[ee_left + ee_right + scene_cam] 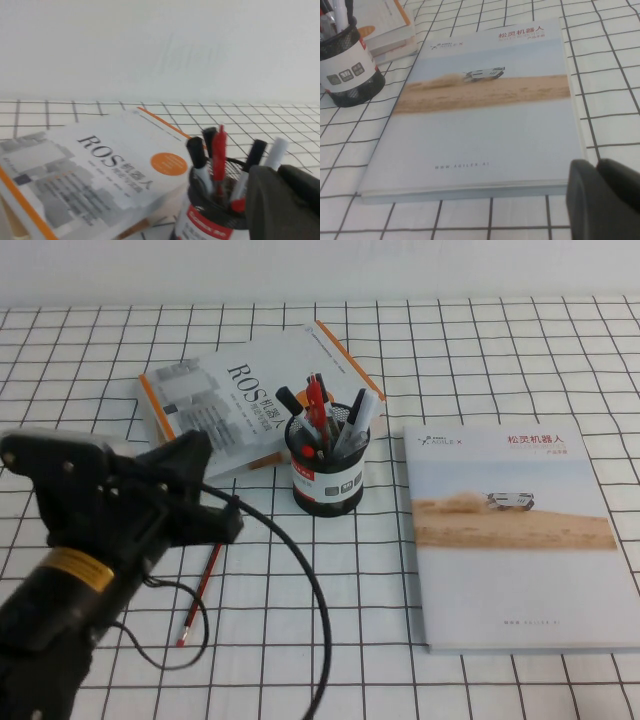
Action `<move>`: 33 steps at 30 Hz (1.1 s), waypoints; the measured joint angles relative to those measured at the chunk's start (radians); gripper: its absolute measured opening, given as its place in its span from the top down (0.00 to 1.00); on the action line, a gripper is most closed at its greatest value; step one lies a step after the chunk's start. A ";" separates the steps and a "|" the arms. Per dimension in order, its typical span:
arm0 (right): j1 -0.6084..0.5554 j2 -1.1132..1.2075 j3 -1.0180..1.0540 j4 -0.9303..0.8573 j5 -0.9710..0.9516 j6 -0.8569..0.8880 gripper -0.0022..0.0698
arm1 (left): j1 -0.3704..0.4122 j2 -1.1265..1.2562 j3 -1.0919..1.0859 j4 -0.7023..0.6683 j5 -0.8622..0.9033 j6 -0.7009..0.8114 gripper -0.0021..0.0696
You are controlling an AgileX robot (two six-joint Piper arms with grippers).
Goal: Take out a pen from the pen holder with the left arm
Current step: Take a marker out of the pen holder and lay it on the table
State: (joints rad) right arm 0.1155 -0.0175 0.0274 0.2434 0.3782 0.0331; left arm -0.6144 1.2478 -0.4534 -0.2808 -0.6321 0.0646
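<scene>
Left gripper [280,187]: pressed together, hovering near pen holder [327,485].
Right gripper [597,182]: pressed together, hovering near booklet [485,130].
High view only: red pen [200,593] lying on table [500,360].

Bright, even, diffuse light on the white table [500,350]; no glare. Shadows faint & soft: by the pen holder [327,475], under the book [240,400]. High view sharp except the dark left arm [90,540], soft near cam. The 2 wrist views are softer: left gripper [277,172] & right gripper [596,167] are dark blurs near the lens, fingers together.
</scene>
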 joint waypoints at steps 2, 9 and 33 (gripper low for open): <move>0.000 0.000 0.000 0.000 0.000 0.000 0.99 | -0.013 0.052 0.024 0.087 -0.072 -0.065 0.97; 0.000 0.000 0.000 0.000 0.000 0.000 0.99 | -0.021 0.233 0.031 0.300 -0.236 -0.118 0.79; 0.000 0.000 0.000 0.000 0.000 0.000 0.99 | 0.012 0.598 -0.182 0.289 -0.503 -0.117 0.30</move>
State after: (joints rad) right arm 0.1155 -0.0175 0.0274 0.2434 0.3782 0.0331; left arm -0.6028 1.8460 -0.6354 0.0083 -1.1346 -0.0529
